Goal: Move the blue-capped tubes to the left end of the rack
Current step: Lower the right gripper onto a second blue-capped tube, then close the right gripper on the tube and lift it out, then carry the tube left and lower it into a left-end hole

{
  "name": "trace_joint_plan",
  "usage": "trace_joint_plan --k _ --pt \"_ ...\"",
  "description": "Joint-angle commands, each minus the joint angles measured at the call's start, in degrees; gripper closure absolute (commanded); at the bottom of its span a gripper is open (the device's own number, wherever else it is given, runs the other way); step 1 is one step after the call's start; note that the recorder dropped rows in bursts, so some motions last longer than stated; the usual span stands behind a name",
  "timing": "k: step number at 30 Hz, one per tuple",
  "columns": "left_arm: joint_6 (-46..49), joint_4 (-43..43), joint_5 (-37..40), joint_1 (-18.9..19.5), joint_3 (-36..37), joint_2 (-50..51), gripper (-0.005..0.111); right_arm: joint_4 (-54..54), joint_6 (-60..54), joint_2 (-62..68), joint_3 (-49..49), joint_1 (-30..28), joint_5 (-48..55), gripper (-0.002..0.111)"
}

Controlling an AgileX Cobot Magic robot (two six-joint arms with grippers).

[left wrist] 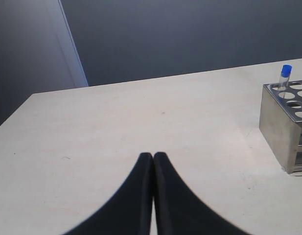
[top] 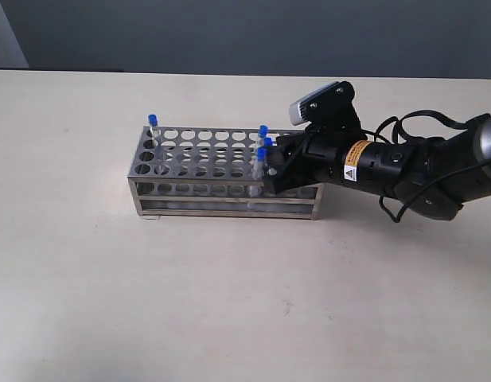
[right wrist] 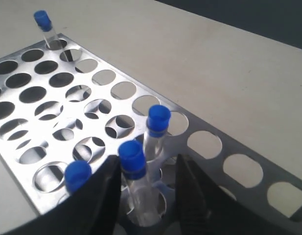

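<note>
The steel rack [top: 199,150] stands mid-table. One blue-capped tube [top: 152,126] stands in its far left corner hole. Three more are grouped near the right end [top: 263,132] [top: 268,144] [top: 261,157]. My right gripper [top: 270,170] reaches in from the right. In the right wrist view its jaws are open [right wrist: 148,162] around one blue-capped tube [right wrist: 132,159], which leans against one finger; the others [right wrist: 158,120] [right wrist: 77,176] stand beside it. My left gripper [left wrist: 153,156] is shut, empty, over bare table, away from the rack's end wall [left wrist: 275,122] and the corner tube [left wrist: 285,76].
Most holes of the rack [right wrist: 221,154] hold nothing. The far corner tube [right wrist: 43,22] stands alone. Pale table surrounds the rack on all sides, with a dark wall behind. The right arm and its cable lie across the table's right side.
</note>
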Motion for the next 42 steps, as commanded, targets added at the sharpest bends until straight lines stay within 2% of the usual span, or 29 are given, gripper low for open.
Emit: trace_joint_plan --k 1,5,13,22,27,36,42 --pt "-0.20 -0.04 -0.77 -0.39 -0.11 0.26 0.106 0.34 -0.39 -0.05 0.17 -0.28 -0.83 0.082" --pt "-0.20 -0.04 -0.77 -0.39 -0.11 0.26 0.106 0.34 -0.39 -0.05 0.17 -0.28 -0.96 0.109" --pt "-0.20 -0.04 -0.77 -0.39 -0.11 0.26 0.106 0.23 -0.39 -1.99 0.06 -0.28 0.04 0.109" --pt "-0.20 -0.04 -0.77 -0.39 -0.11 0.26 0.106 -0.45 -0.39 -16.12 -0.04 -0.18 5.08 0.109" --pt "-0.20 -0.04 -0.77 -0.39 -0.11 0.26 0.106 -1.45 0.46 -19.12 -2.77 1.39 5.86 0.109" --pt "-0.20 -0.04 -0.77 -0.39 -0.11 0.26 0.106 -3.35 2.15 -9.00 -15.13 10.55 5.70 0.109" --pt "-0.20 -0.04 -0.77 -0.39 -0.11 0.26 0.106 -3.35 2.35 0.57 -23.21 14.27 5.72 0.109"
